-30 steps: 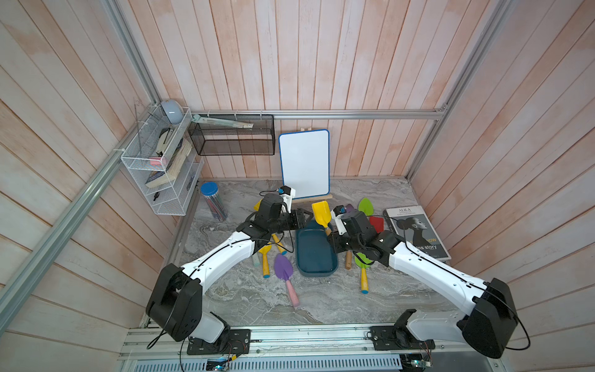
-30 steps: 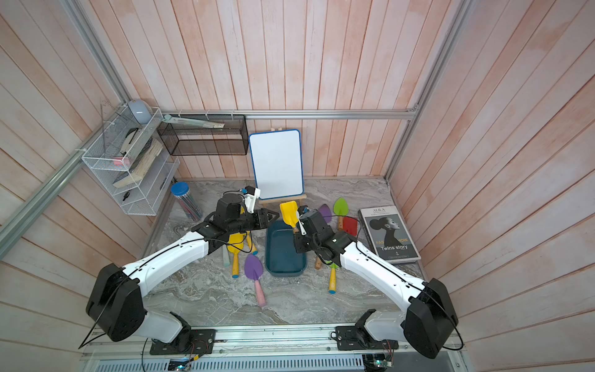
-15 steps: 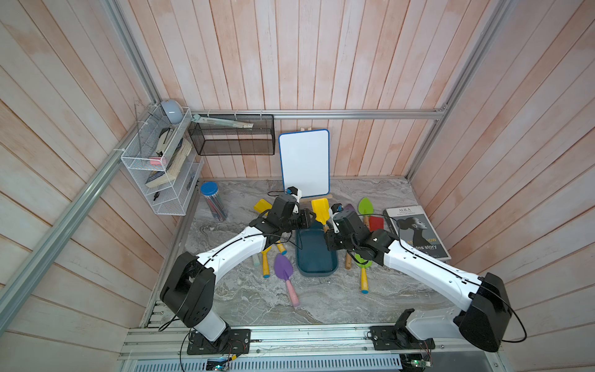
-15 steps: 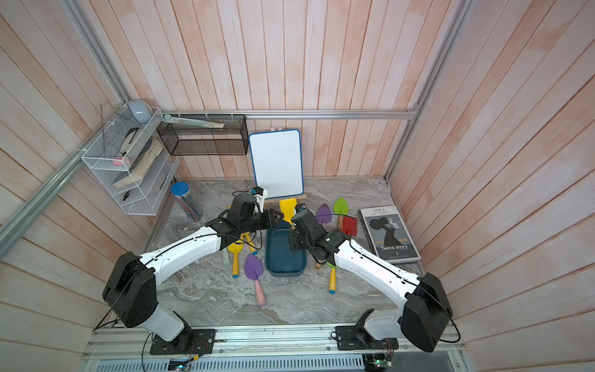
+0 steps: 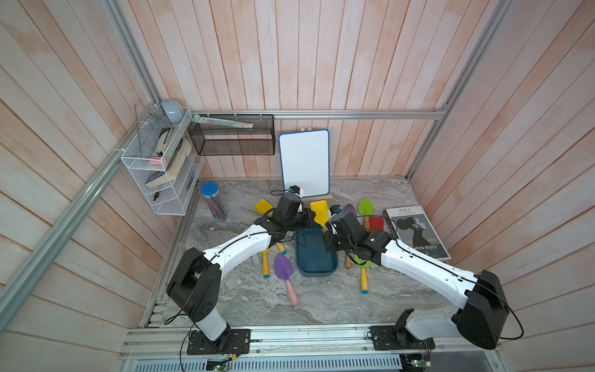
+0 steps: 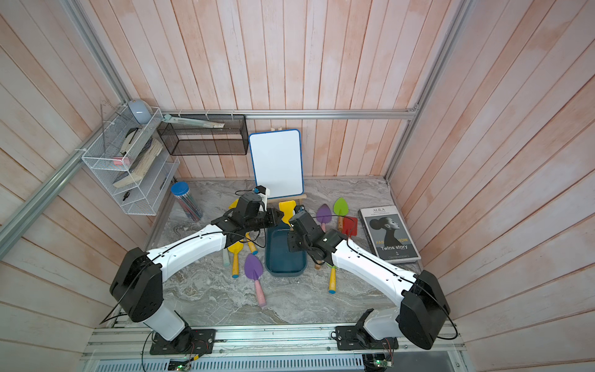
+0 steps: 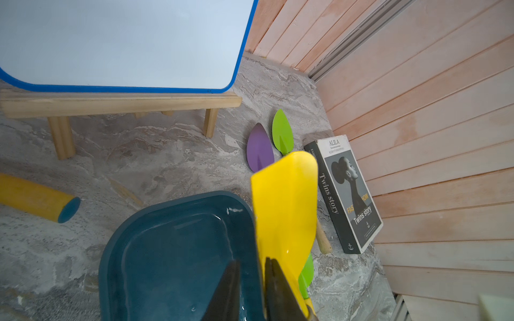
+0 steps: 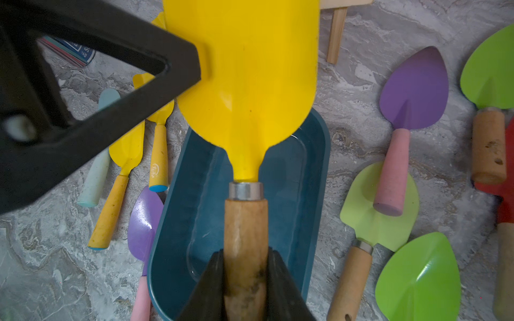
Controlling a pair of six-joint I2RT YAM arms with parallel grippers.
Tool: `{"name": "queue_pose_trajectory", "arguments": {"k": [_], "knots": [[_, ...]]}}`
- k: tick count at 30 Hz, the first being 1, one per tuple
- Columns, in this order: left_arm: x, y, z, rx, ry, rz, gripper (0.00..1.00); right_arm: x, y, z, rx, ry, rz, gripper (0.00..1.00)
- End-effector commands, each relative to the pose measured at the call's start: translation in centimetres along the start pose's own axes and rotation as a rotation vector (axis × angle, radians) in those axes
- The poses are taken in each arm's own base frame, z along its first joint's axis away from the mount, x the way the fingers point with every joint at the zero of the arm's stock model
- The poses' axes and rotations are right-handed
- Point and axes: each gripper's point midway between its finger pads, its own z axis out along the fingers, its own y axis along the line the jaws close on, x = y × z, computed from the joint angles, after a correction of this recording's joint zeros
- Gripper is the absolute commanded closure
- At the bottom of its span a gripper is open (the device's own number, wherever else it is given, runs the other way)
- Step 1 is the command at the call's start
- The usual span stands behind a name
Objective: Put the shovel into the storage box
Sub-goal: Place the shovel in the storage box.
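Note:
The shovel (image 8: 246,69) has a yellow blade and a wooden handle. My right gripper (image 8: 246,253) is shut on that handle and holds it above the storage box (image 8: 319,155), a dark teal tub. In both top views the yellow blade (image 5: 319,209) (image 6: 287,207) juts past the far end of the box (image 5: 317,261) (image 6: 285,262). My left gripper (image 7: 251,262) (image 5: 309,216) is at the blade's left edge, over the box's far rim. Its jaws stand a narrow gap apart. One finger (image 7: 278,283) lies against the blade (image 7: 286,200), the other is over the box interior (image 7: 167,244).
Several other toy shovels lie round the box: a purple one with a pink handle (image 5: 284,269), yellow ones (image 5: 265,261), green ones (image 5: 365,206) and a red one (image 5: 376,223). A whiteboard on a wooden easel (image 5: 304,162) stands behind. A book (image 5: 417,232) lies right, a pencil jar (image 5: 212,201) left.
My left arm has moved slightly right, from just left of the held blade to its edge, and its jaws have narrowed. The right arm has shifted the shovel slightly left over the box.

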Motion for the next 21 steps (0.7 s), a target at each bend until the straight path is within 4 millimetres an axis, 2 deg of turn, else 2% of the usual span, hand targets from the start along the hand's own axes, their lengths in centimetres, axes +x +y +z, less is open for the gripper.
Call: {"name": "queue_pose_trajectory", "arguments": {"k": [1, 4, 10, 11, 14, 16, 18, 21], "knots": [[-0.9, -0.2, 0.3, -0.014, -0.023, 0.012, 0.89, -0.9, 0.4, -0.4, 0.006, -0.029, 0.013, 1.0], [-0.6, -0.2, 0.5, -0.022, -0.017, 0.013, 1.0, -0.9, 0.4, -0.4, 0.005, -0.028, 0.014, 1.0], [-0.3, -0.1, 0.7, -0.038, -0.009, 0.015, 1.0, -0.8, 0.5, -0.5, 0.001, -0.029, 0.018, 1.0], [-0.1, 0.1, 0.7, -0.043, -0.006, 0.013, 1.0, -0.9, 0.5, -0.6, 0.0, -0.031, 0.02, 0.96], [0.3, 0.4, 0.6, -0.052, -0.003, 0.004, 1.0, -0.9, 0.4, -1.0, -0.002, -0.037, 0.024, 0.57], [0.7, 0.7, 0.6, -0.058, 0.005, 0.0, 1.0, -1.0, 0.2, -1.5, 0.002, -0.046, 0.025, 0.4], [1.1, 1.1, 0.6, -0.069, 0.017, -0.003, 1.0, -1.2, -0.1, -2.1, 0.005, -0.061, 0.032, 0.32], [1.8, 1.6, 0.8, -0.085, 0.041, -0.01, 1.0, -1.5, -0.5, -3.1, 0.012, -0.088, 0.041, 0.28]]}}
